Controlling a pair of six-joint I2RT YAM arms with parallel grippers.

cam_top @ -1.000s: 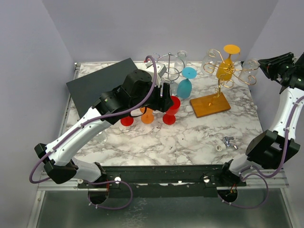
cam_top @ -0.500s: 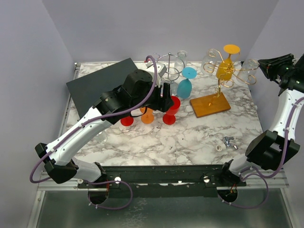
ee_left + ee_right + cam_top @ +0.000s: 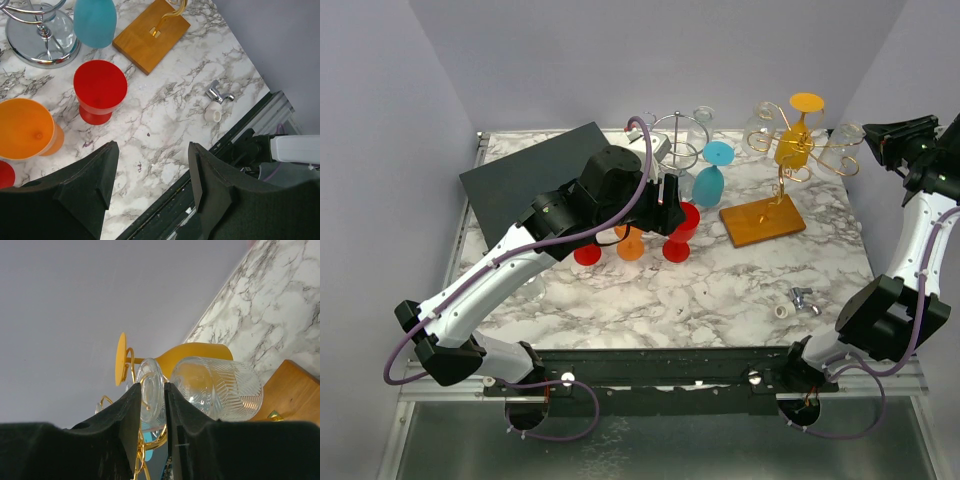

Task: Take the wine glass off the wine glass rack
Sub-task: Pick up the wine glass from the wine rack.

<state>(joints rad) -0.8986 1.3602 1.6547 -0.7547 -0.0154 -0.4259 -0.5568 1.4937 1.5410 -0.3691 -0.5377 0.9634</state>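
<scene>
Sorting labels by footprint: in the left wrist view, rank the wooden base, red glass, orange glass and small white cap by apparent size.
Wooden base
then red glass and orange glass, too alike to rank
small white cap smallest

Left tool (image 3: 152,150) spread wide, right tool (image 3: 152,387) raised, pinched narrow

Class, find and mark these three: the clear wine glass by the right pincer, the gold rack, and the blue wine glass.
clear wine glass (image 3: 220,387), right wrist view, on its ribbed bowl.
gold rack (image 3: 762,221), top view, on its wooden base.
blue wine glass (image 3: 95,22), left wrist view, on its bowl.
</scene>
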